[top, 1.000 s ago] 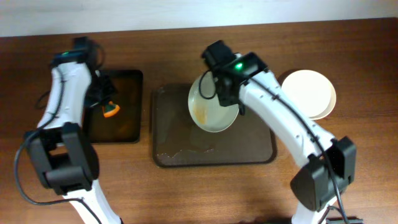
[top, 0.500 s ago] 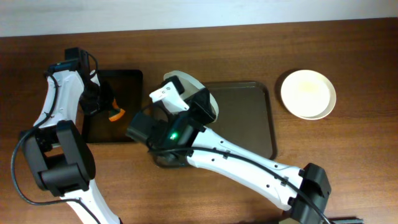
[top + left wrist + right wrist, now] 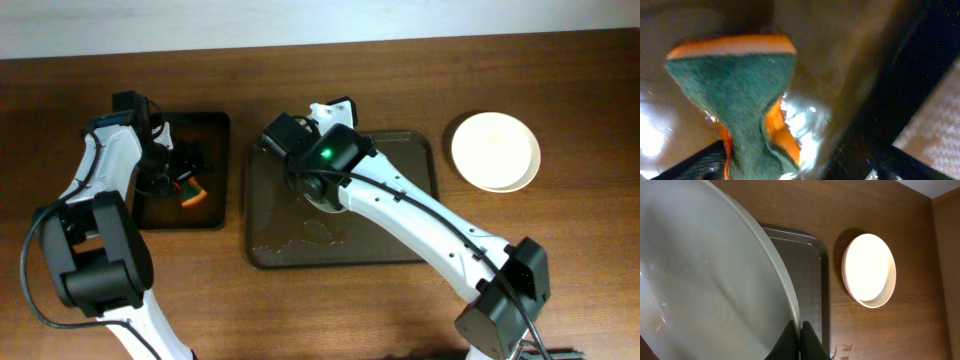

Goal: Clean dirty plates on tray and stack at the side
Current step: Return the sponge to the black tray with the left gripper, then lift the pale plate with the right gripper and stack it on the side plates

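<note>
Reaching in from either side, 2 arms work over a wooden table (image 3: 560, 260) in the overhead view. The left gripper (image 3: 176, 176) hangs above the black tray (image 3: 215, 130), letting go of an orange-and-green sponge (image 3: 192, 192). The right gripper (image 3: 300, 170) sits over the left part of the brown tray (image 3: 400, 225); its jaws are hidden here. A white stack (image 3: 495, 150) rests on the table, well to the tray's right.

From the left wrist, the sponge shows its green face, narrow at the waist, loose between the open fingers above wet, glistening tray floor.

From the right wrist, 1 dirty plate (image 3: 705, 275) fills the left side, tilted, its rim clamped between the fingers (image 3: 790, 341). It is held above the brown tray, with the white stack beyond.
</note>
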### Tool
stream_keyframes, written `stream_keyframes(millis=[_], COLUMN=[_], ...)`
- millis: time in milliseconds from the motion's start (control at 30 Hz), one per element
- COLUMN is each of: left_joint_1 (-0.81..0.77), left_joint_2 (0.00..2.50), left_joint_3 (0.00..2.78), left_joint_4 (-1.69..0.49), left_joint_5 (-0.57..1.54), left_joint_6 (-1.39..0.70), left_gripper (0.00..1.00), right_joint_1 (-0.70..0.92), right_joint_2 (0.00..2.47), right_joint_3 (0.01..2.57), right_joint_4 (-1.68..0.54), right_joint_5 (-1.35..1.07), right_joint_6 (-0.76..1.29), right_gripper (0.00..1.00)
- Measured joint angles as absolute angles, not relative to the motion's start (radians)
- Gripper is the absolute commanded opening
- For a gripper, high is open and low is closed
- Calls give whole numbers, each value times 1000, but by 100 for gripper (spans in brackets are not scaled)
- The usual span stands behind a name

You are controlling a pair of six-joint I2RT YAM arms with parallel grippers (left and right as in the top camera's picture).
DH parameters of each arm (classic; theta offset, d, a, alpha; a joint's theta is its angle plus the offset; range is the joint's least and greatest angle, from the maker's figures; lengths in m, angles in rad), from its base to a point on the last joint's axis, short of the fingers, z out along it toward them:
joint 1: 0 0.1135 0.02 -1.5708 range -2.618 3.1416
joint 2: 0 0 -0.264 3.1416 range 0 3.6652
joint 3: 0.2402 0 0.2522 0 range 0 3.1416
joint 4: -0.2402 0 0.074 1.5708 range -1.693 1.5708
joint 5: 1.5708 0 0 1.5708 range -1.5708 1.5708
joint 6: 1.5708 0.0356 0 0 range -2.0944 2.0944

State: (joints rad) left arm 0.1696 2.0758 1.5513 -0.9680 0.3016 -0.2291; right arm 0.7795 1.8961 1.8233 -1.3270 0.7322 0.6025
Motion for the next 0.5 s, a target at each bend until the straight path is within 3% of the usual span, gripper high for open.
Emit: stream_keyframes(millis=[67, 233, 500], left_joint_1=[170, 170, 170], left_joint_2=[2037, 1844, 1842], left_joint_3=[1562, 1600, 1602], left_joint_4=[-978, -975, -976], left_joint_5=[317, 337, 337], left_joint_6=[-205, -179, -179], left_gripper=[100, 100, 100], right_joint_1=[780, 822, 985], right_joint_2=[1889, 1769, 1741], right_joint_3=[1823, 1823, 1823], right_joint_4=[-1328, -1372, -1377], right_joint_5=[750, 1007, 1472], right_joint_6=[604, 606, 441], right_gripper=[4, 4, 4])
